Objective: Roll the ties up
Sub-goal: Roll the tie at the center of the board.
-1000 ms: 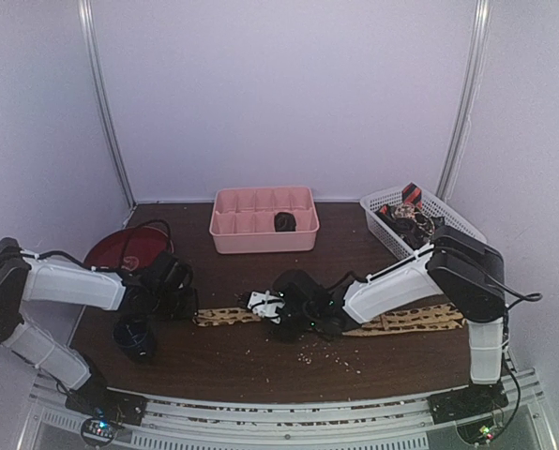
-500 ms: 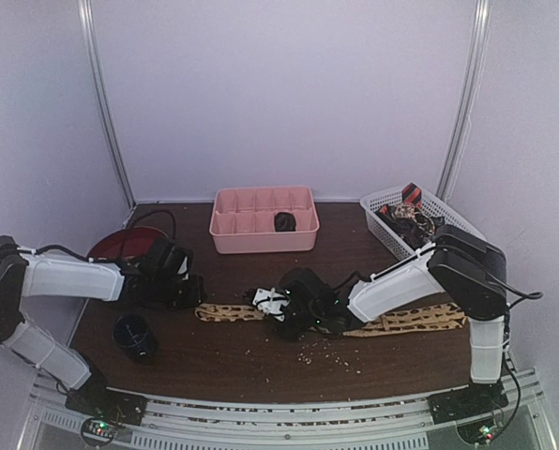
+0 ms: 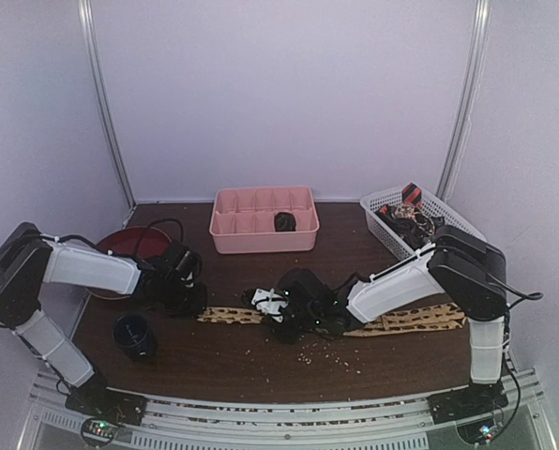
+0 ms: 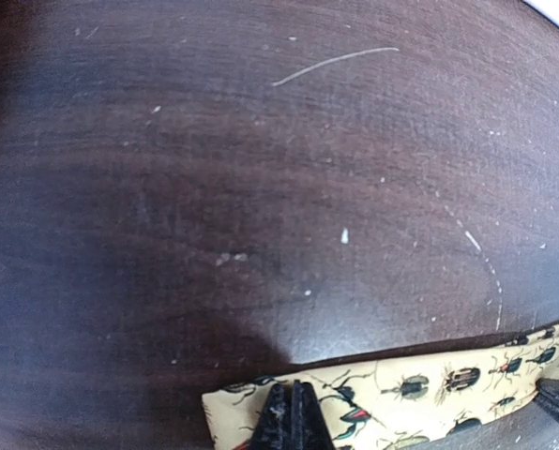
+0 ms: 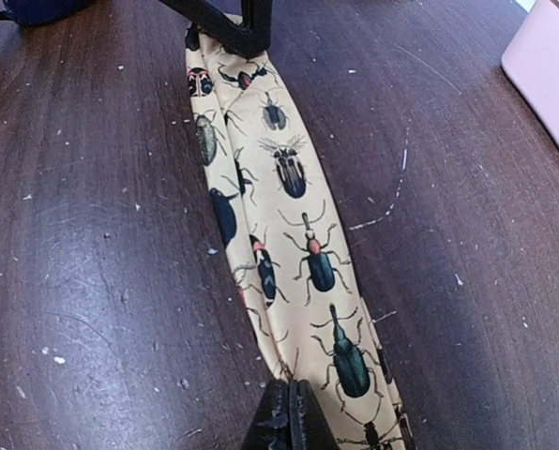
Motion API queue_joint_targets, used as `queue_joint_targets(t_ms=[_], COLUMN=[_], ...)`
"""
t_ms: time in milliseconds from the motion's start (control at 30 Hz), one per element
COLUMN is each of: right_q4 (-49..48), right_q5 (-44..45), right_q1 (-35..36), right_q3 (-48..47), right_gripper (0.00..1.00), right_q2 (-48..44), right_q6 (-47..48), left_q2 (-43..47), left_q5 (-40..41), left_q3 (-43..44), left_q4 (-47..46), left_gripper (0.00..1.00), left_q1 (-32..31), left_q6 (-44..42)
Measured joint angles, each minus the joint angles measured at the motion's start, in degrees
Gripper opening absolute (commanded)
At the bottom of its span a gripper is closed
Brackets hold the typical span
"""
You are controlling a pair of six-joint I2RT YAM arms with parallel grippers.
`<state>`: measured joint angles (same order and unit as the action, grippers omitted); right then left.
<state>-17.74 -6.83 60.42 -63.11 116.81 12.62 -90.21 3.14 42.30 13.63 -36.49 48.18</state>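
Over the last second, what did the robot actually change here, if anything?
The left arm swung its rear part up and inward, carrying the left hand slightly right, toward the narrow end of the tie. Nothing was newly taken hold of or let go: the left hand and the right hand stayed closed at the tie. The right arm, tie, pink tray, white basket and dark cup stayed put.

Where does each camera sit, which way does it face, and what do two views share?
Top external: above, behind the robot, facing down over the table; left arm, right arm show.
Left wrist: on left arm, facing down at the tie; left gripper shut at bottom.
Right wrist: on right arm, facing along the tie leftward; right gripper shut at bottom.
Shared: all three see the tie.
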Motion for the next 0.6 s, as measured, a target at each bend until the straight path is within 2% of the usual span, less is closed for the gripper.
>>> queue_joint_targets(t_ms=[300,500,600], right_q4=[0.0,0.0,0.0], right_q5=[0.0,-0.1,-0.1], right_q1=[0.0,0.0,0.0], right_q3=[0.0,0.0,0.0], right_gripper=[0.01,0.02,0.06], right_q2=[0.0,0.0,0.0], right_q6=[-1.4,-2.1,-2.4], left_q2=[6.2,3.7,2.2], left_q5=[2.5,1.9,1.5], left_q3=[-0.2,-0.2,-0.4], left_q4=[5.9,5.7,5.2], left_gripper=[0.00,0.00,0.00], left_q1=[0.0,0.0,0.0], left_q6=[0.1,-0.4,-0.3])
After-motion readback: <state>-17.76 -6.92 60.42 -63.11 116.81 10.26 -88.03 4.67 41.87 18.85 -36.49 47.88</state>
